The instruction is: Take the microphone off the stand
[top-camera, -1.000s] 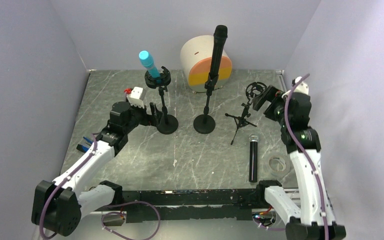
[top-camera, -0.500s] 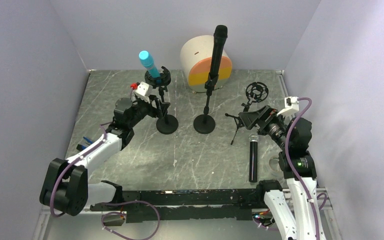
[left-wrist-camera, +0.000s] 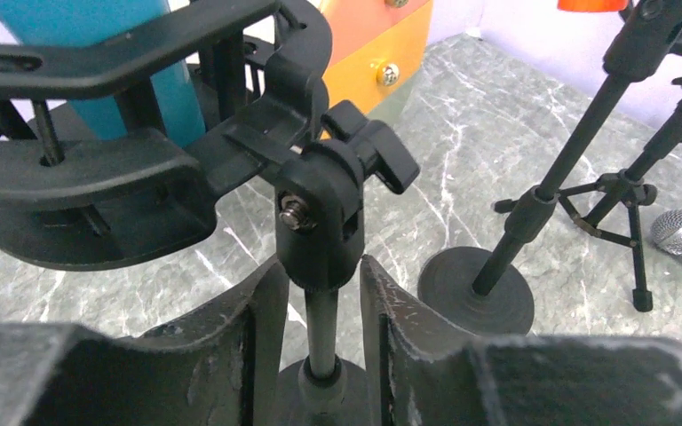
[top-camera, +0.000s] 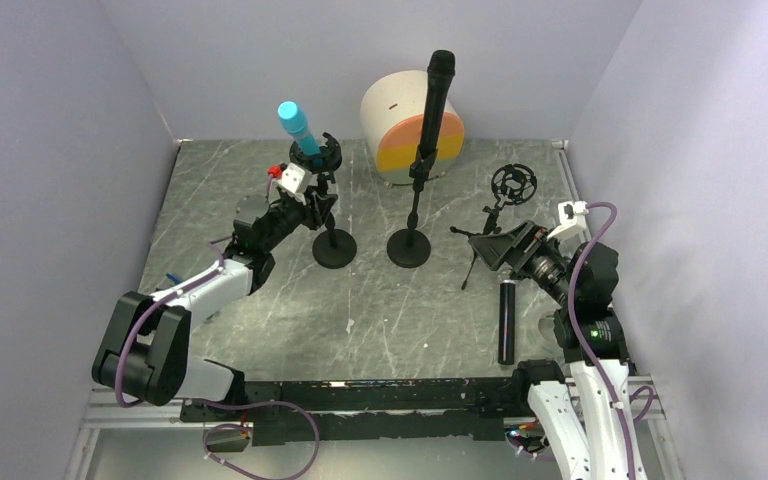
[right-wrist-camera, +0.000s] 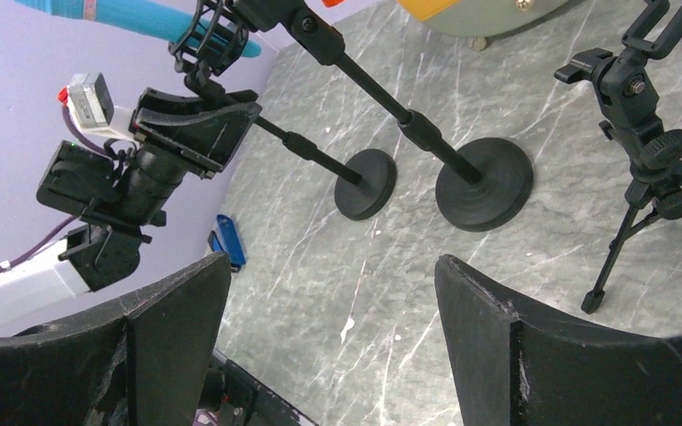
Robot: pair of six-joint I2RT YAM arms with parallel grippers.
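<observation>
Left tool (left-wrist-camera: 320,266) close around the stand stem (left-wrist-camera: 322,330), grip unclear; right tool (right-wrist-camera: 330,263) wide apart, empty.

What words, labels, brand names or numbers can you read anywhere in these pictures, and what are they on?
None can be read. The blue microphone, the tall black microphone, the loose black microphone and the white-and-orange cylinder show no lettering in any view.
</observation>
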